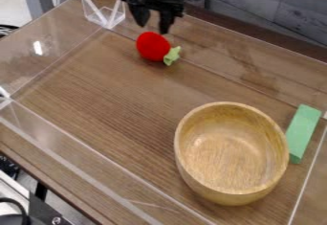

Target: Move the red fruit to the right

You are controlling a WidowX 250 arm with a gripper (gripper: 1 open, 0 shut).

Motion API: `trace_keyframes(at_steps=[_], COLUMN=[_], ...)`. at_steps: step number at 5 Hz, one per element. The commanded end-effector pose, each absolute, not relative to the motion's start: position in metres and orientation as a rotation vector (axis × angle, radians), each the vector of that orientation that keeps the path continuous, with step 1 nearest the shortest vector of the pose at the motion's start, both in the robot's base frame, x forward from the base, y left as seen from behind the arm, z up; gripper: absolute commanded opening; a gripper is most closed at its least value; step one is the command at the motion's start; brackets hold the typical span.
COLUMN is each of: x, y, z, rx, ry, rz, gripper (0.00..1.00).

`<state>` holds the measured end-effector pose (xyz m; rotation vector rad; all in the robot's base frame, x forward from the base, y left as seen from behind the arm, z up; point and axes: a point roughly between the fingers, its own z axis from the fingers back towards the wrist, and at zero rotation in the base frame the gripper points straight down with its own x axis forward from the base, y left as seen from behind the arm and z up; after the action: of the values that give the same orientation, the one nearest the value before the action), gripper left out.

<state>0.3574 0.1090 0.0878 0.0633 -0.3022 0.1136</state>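
Note:
The red fruit (153, 45), a small toy strawberry with a yellow-green cap pointing right, lies on the wooden table (102, 104) toward the back. My black gripper (153, 23) hangs just above and slightly behind it, pointing down. Its two fingers stand apart with nothing between them and do not touch the fruit.
A large wooden bowl (186, 138) sits at the front right, with a flat green block (304, 131) just right of it. Clear plastic walls (38, 123) fence the table, and a small clear stand (102, 13) is at the back left.

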Motion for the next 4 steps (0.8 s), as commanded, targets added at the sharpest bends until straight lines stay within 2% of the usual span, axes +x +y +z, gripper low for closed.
trace_keyframes(at_steps=[1, 2, 3, 4], x=[0.365, 0.370, 0.368, 0.366], y=[0.110, 0.106, 0.102, 0.099], z=[0.100, 0.118, 0.107, 0.094], rx=[0.080, 0.080, 0.080, 0.080], ry=[-0.333, -0.349, -0.334, -0.316], rz=[0.131, 0.169, 0.144, 0.120], gripper=[0.00, 0.00, 1.00, 1.00])
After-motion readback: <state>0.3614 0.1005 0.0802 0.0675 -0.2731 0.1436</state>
